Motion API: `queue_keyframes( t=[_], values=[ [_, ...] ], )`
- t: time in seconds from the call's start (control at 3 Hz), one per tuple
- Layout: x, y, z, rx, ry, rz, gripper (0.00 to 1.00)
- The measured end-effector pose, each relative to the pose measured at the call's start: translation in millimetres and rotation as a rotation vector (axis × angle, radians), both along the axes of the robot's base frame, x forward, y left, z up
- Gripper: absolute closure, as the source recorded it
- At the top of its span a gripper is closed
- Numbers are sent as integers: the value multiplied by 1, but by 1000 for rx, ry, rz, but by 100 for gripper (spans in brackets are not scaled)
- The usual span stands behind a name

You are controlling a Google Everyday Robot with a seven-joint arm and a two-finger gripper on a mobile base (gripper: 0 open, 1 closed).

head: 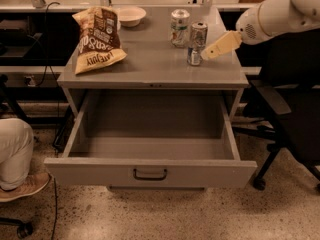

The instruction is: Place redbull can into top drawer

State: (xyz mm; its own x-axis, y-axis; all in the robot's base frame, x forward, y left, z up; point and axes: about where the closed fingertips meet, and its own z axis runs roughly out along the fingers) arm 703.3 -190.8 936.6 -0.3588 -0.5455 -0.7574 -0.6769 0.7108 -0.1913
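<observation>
The redbull can (pixel 196 43), slim and silver with blue patches, stands upright on the right part of the grey cabinet top (pixel 150 64). The top drawer (pixel 150 171) is pulled wide open below, with nothing inside. My gripper (pixel 209 53) comes in from the right on a white arm, its tan fingers pointing left and down, tips right beside the can's lower right side.
A shorter silver-and-green can (pixel 179 27) stands just behind the redbull can. A chip bag (pixel 97 38) lies on the left of the top, a white bowl (pixel 130 15) behind it. A person's leg and shoe (pixel 17 159) are at left, an office chair (pixel 290 134) at right.
</observation>
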Motion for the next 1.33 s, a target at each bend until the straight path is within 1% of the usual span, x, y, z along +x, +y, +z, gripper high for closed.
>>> queue_keyframes(
  t=[0.33,0.67,1.0,1.33],
  values=[
    [30,22,-9,95,-15,-37,0],
    [52,39,-17,161,-32,-71,0],
    [77,58,-25,229,-57,-103,3],
    [88,66,-29,262,-69,-116,26]
  ],
)
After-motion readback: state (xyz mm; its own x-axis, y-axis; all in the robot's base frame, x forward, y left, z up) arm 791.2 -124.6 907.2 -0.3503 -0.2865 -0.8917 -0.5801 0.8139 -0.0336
